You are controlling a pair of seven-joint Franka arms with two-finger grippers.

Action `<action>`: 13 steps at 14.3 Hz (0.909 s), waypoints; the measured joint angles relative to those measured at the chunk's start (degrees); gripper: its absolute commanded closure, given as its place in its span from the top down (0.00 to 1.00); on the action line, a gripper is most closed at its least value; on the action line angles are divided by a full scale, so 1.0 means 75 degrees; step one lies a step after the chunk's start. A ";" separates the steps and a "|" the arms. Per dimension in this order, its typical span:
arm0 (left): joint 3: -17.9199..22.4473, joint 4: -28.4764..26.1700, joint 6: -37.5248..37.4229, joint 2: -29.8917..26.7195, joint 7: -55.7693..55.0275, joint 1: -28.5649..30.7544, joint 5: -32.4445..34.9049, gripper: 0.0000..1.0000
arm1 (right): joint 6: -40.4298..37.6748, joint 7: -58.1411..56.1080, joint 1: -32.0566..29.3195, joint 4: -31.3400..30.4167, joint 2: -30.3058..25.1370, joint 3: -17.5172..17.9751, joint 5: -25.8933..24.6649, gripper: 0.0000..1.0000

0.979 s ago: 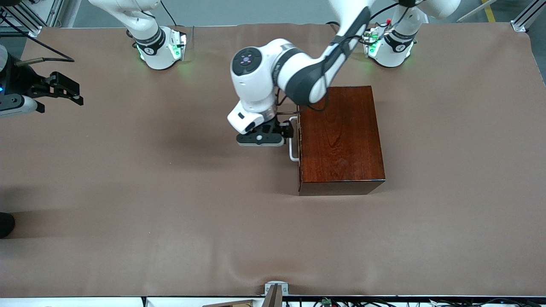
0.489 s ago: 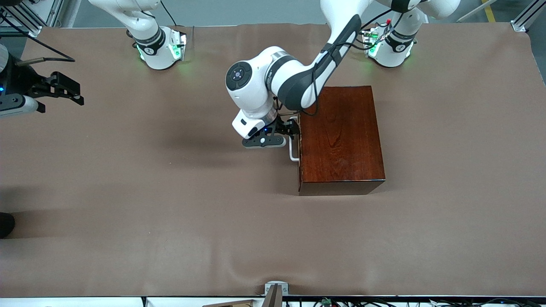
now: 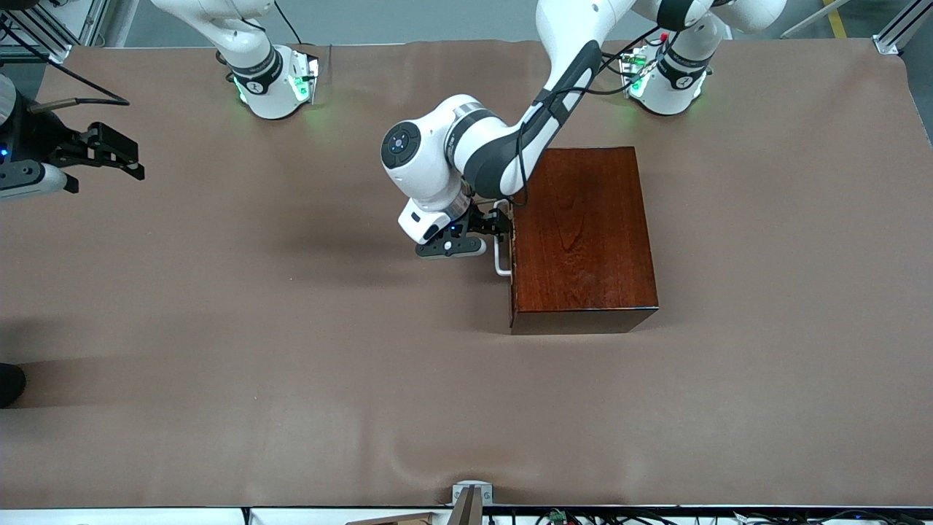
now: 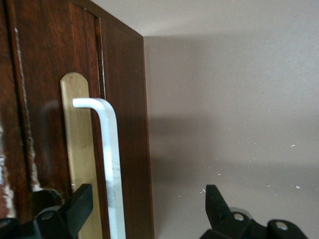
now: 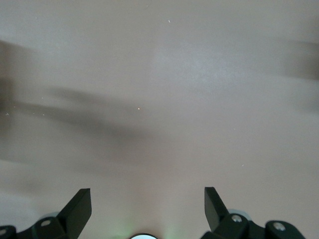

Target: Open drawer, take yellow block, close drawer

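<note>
The brown cloth-covered table (image 3: pixel 291 379) carries nothing in its part nearest to the front camera. More toward the robots stands the glossy mahogany-coloured rectangular wooden box (image 3: pixel 583 233). Its drawer (image 4: pixel 55 124), with the dark reddish-brown front, is fully shut, and its white U-shaped bar handle (image 3: pixel 500 262) faces the right arm's end of the table.

The left end effector (image 3: pixel 490 224) is at this handle. In the left wrist view its two black fingers (image 4: pixel 75 204) stand apart, one on each side of the white bar, and they do not press on it yet. So the grasp is prepared but not made.

The small yellow block is not visible in any view; probably it lies inside the shut drawer.

The right end effector (image 3: pixel 116 154) waits over the bare table at the right arm's end, with its fingers apart and holding nothing.

The task seems to be at its beginning: the opening, the taking of the block and the closing are all left to do.
</note>
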 measured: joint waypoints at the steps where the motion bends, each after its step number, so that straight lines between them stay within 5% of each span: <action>1: 0.0004 -0.0001 0.0000 0.0062 -0.0110 -0.0018 0.0029 1.00 | 0.0000 0.0000 0.0000 0.0000 0.0000 0.0001 0.0000 1.00; 13: -0.0036 -0.0013 0.1051 0.0271 -0.1487 -0.0053 0.0052 1.00 | 0.0005 0.0006 -0.0055 0.0000 0.0009 -0.0054 0.0000 1.00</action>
